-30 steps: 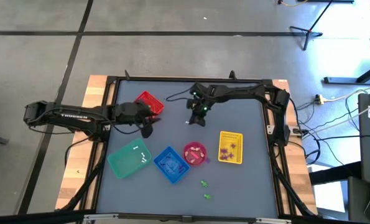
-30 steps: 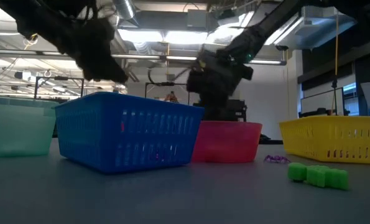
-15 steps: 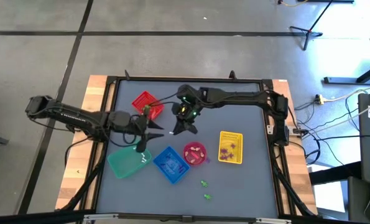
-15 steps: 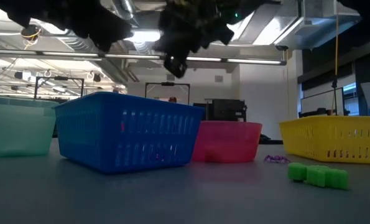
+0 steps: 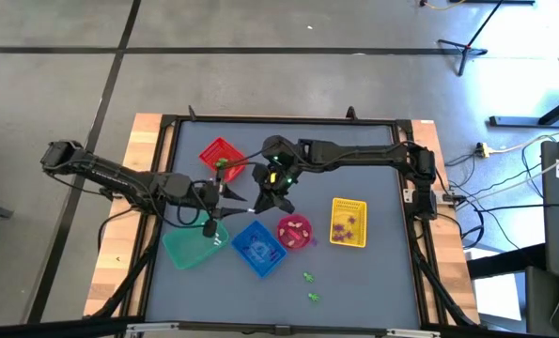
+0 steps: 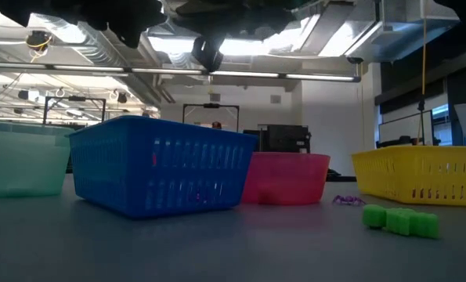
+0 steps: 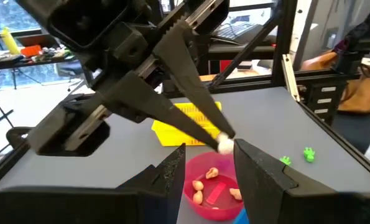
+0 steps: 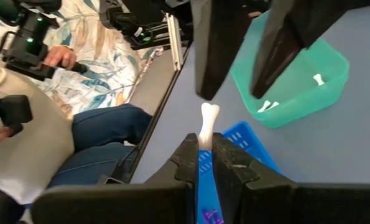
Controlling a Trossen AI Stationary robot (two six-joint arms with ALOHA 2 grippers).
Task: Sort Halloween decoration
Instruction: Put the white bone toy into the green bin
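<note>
My right gripper (image 8: 205,142) is shut on a small white bone trinket (image 8: 208,121), above the table between the red basket (image 5: 223,155) and the blue basket (image 5: 258,248). My left gripper (image 7: 211,147) is open. The tip of one finger is just off the bone's free end (image 7: 224,145) without touching it. More white bones lie in the teal basket (image 5: 194,242). Cream trinkets are in the pink bowl (image 5: 294,232) and purple ones in the yellow basket (image 5: 349,222). Green trinkets (image 5: 310,286) lie on the table. My right gripper pinches the white bone by its lower end (image 8: 204,134) between the two fingertips. The bone runs on in line with the fingers, lifted clear of the table. Its knobbed free end (image 8: 209,111) points toward my left gripper's open fingers.
A purple trinket (image 6: 346,200) lies on the table between the pink bowl and the yellow basket. A seated person (image 8: 79,143) holding a device is beyond the table's edge. Bare table lies toward the far right and along the near edge.
My right gripper has swung from the table's far middle toward the left and near side, carrying the bone up to my left gripper. My left arm has reached out to the right, over the corner of the teal basket, so that both grippers now meet tip to tip.
</note>
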